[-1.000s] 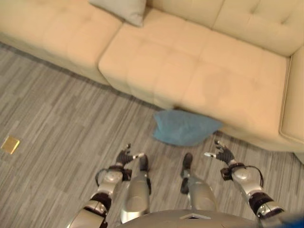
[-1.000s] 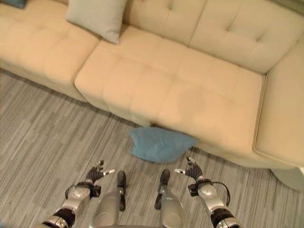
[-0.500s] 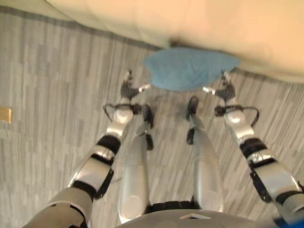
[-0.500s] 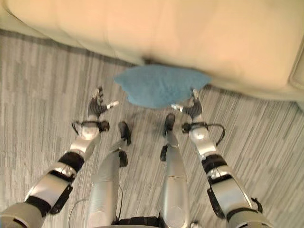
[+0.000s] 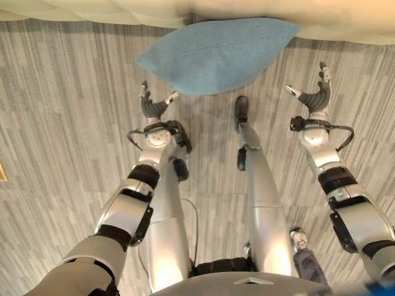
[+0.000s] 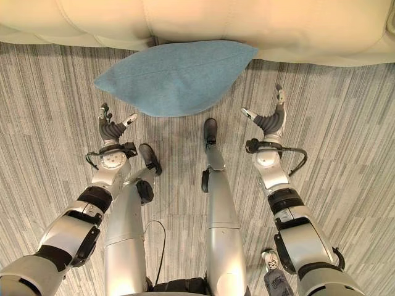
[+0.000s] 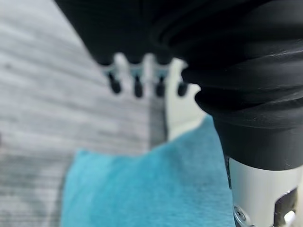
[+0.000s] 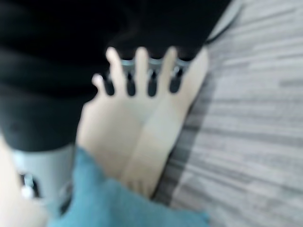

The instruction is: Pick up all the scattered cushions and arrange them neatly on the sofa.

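A blue cushion (image 5: 217,54) lies on the grey floor, its far corner touching the front of the cream sofa (image 6: 197,21). My left hand (image 5: 152,108) hovers open just short of the cushion's near left edge, thumb pointing toward it. My right hand (image 5: 315,97) is open too, off the cushion's right end, over bare floor. Neither hand touches the cushion. The left wrist view shows the blue cushion (image 7: 147,189) right under my fingers (image 7: 137,85). In the right wrist view a corner of the cushion (image 8: 118,203) lies against the sofa front (image 8: 137,137).
The sofa's front edge (image 5: 123,9) runs across the far side of the floor. Grey plank flooring (image 6: 345,111) spreads to both sides of the cushion.
The camera has tipped further down, so the sofa seat has left the picture. Both hands have spread wider apart beside the cushion and stay open.
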You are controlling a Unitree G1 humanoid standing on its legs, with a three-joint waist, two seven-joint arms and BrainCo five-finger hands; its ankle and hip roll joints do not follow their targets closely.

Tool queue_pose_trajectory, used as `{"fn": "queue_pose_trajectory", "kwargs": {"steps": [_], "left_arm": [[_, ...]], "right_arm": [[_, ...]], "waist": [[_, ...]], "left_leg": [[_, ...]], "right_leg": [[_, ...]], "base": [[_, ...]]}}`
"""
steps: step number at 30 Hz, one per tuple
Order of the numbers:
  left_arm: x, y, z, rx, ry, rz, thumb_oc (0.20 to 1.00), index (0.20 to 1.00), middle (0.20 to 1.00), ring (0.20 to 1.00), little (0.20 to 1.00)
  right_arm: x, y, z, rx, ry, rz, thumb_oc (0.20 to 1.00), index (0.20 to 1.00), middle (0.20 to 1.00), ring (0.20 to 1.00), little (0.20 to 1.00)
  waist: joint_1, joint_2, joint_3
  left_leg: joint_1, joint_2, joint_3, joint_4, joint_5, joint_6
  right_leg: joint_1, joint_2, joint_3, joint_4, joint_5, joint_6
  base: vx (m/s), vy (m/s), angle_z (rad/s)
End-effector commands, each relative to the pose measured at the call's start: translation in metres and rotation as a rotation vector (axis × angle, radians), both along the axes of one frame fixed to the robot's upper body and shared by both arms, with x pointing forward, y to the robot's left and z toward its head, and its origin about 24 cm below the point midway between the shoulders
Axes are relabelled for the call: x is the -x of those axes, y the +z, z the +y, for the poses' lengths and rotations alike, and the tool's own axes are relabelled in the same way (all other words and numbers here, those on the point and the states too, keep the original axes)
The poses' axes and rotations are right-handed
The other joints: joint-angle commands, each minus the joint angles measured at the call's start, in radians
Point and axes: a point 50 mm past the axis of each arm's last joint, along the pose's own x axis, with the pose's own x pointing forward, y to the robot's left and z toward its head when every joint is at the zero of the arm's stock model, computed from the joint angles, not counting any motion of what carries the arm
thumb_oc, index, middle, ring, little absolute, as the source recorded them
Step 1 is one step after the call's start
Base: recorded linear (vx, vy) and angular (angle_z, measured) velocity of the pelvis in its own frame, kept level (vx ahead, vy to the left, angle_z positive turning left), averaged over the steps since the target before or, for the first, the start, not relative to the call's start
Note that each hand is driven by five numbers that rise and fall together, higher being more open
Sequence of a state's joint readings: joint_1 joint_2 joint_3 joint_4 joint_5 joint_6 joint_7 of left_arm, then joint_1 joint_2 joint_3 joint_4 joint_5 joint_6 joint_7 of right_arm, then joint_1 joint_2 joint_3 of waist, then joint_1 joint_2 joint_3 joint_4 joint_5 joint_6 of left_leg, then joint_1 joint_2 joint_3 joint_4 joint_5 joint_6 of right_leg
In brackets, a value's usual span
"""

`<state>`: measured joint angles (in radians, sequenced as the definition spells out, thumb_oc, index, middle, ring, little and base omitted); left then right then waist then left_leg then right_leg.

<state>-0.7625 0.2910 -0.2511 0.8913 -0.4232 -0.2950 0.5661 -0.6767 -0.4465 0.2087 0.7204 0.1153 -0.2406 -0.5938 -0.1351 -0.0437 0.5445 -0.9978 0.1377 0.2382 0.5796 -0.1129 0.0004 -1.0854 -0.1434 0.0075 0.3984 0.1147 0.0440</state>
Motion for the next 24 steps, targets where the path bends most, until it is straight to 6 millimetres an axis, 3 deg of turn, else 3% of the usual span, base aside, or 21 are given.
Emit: {"fn": "queue_pose_trajectory", "kwargs": {"steps": [1, 4, 8, 9, 11, 14, 22, 24], "left_arm": [[0.001, 0.013, 0.009, 0.003, 0.025, -0.071, 1.0, 1.0, 1.0, 1.0, 1.0], [-0.008, 0.043, 0.006, -0.017, -0.005, -0.161, 1.0, 1.0, 1.0, 1.0, 1.0], [-0.012, 0.06, 0.003, -0.021, -0.03, -0.21, 1.0, 1.0, 1.0, 1.0, 1.0], [-0.015, 0.074, -0.001, -0.034, -0.051, -0.246, 1.0, 1.0, 1.0, 1.0, 1.0], [-0.019, 0.096, -0.006, -0.053, -0.072, -0.299, 1.0, 1.0, 1.0, 1.0, 1.0], [-0.023, 0.121, -0.018, -0.077, -0.115, -0.356, 1.0, 1.0, 1.0, 1.0, 1.0], [-0.024, 0.148, -0.039, -0.077, -0.185, -0.435, 1.0, 1.0, 1.0, 1.0, 1.0], [-0.025, 0.154, -0.049, -0.076, -0.219, -0.448, 1.0, 1.0, 1.0, 1.0, 1.0]], "right_arm": [[0.003, 0.023, -0.012, -0.003, -0.009, -0.111, 1.0, 1.0, 1.0, 1.0, 1.0], [-0.003, 0.041, -0.019, 0.014, -0.013, -0.138, 1.0, 1.0, 1.0, 1.0, 1.0], [-0.008, 0.056, -0.02, 0.043, 0.009, -0.152, 1.0, 1.0, 1.0, 1.0, 1.0], [-0.012, 0.067, -0.02, 0.062, 0.025, -0.16, 1.0, 1.0, 1.0, 1.0, 1.0], [-0.018, 0.086, -0.012, 0.069, 0.093, -0.187, 1.0, 1.0, 1.0, 1.0, 1.0], [-0.024, 0.099, -0.002, 0.028, 0.169, -0.196, 1.0, 1.0, 1.0, 1.0, 1.0], [-0.035, 0.115, 0.01, -0.006, 0.208, -0.198, 1.0, 1.0, 1.0, 1.0, 1.0], [-0.039, 0.129, 0.024, -0.011, 0.25, -0.219, 1.0, 1.0, 1.0, 1.0, 1.0]], "waist": [[-0.005, 0.005, -0.044], [-0.001, 0.015, -0.057], [0.003, 0.022, -0.066], [0.006, 0.029, -0.07], [0.012, 0.038, -0.079], [0.018, 0.052, -0.083], [0.039, 0.08, -0.086], [0.049, 0.09, -0.09]], "left_leg": [[-0.03, 0.011, -0.119, -0.096, 0.054, -0.063], [-0.105, 0.015, -0.131, -0.078, 0.061, -0.064], [-0.15, 0.015, -0.139, -0.069, 0.066, -0.062], [-0.178, 0.016, -0.141, -0.063, 0.071, -0.063], [-0.228, 0.019, -0.148, -0.04, 0.073, -0.061], [-0.275, 0.017, -0.154, -0.014, 0.076, -0.057], [-0.333, 0.008, -0.168, 0.015, 0.083, -0.058], [-0.348, 0.004, -0.173, 0.017, 0.089, -0.057]], "right_leg": [[-0.042, -0.032, 0.01, 0.086, -0.085, 0.091], [-0.112, -0.029, 0.008, 0.106, -0.086, 0.088], [-0.161, -0.025, 0.006, 0.125, -0.088, 0.089], [-0.193, -0.024, 0.006, 0.142, -0.091, 0.09], [-0.248, -0.024, 0.006, 0.183, -0.101, 0.09], [-0.303, -0.025, 0.0, 0.237, -0.118, 0.088], [-0.368, -0.028, 0.002, 0.306, -0.134, 0.085], [-0.388, -0.027, 0.001, 0.32, -0.135, 0.083]], "base": [[-0.03, -0.043, 0.06], [-0.02, -0.044, 0.0], [0.0, -0.029, -0.02], [0.01, -0.034, 0.01], [0.03, -0.045, 0.05], [0.04, -0.04, 0.09], [0.02, -0.019, 0.06], [0.03, -0.008, 0.06]]}}
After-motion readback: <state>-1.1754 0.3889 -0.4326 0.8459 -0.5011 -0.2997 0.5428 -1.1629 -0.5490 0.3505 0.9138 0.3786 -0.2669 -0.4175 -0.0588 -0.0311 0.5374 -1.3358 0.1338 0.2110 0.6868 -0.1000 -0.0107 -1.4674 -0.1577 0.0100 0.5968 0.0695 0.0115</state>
